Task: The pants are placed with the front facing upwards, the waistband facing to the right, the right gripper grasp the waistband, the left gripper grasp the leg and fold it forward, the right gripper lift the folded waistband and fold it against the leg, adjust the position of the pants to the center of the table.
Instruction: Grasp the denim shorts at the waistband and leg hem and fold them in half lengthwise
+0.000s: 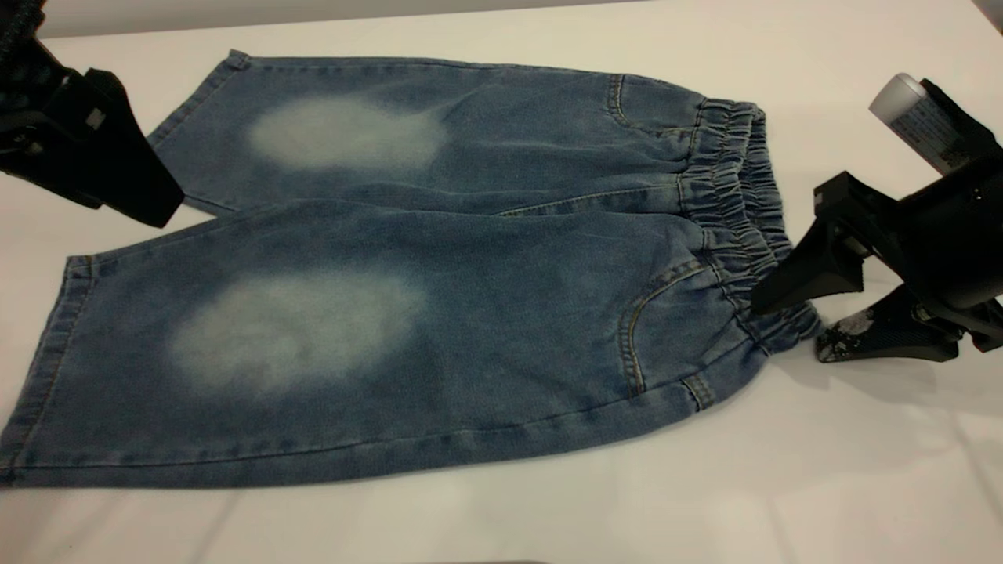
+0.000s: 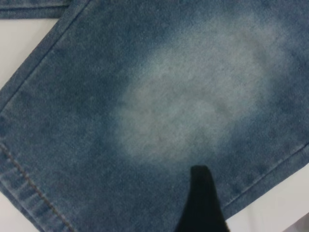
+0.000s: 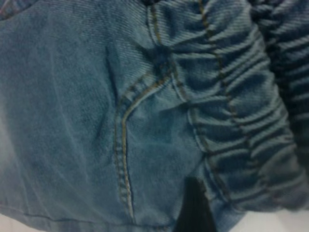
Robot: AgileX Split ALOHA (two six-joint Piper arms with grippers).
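Observation:
The blue denim pants [image 1: 439, 313] lie flat and front up on the white table [image 1: 862, 470], legs to the left, each thigh with a pale oval [image 2: 193, 106]. The ruffled waistband [image 1: 736, 188] is at the right. My right gripper [image 1: 787, 327] is open at the waistband's near corner. Its upper finger [image 3: 195, 208] hovers over the gathered denim [image 3: 241, 111] beside the front pocket seam. Its lower finger [image 1: 870, 337] rests on the table just off the cloth. My left gripper [image 1: 145, 196] hangs above the near leg's lower part, holding nothing.
The table's far edge [image 1: 313, 22] runs just behind the far leg. The near leg's hem [image 1: 47, 352] reaches almost to the exterior view's left border. White tabletop extends in front of the pants and to the right of the waistband.

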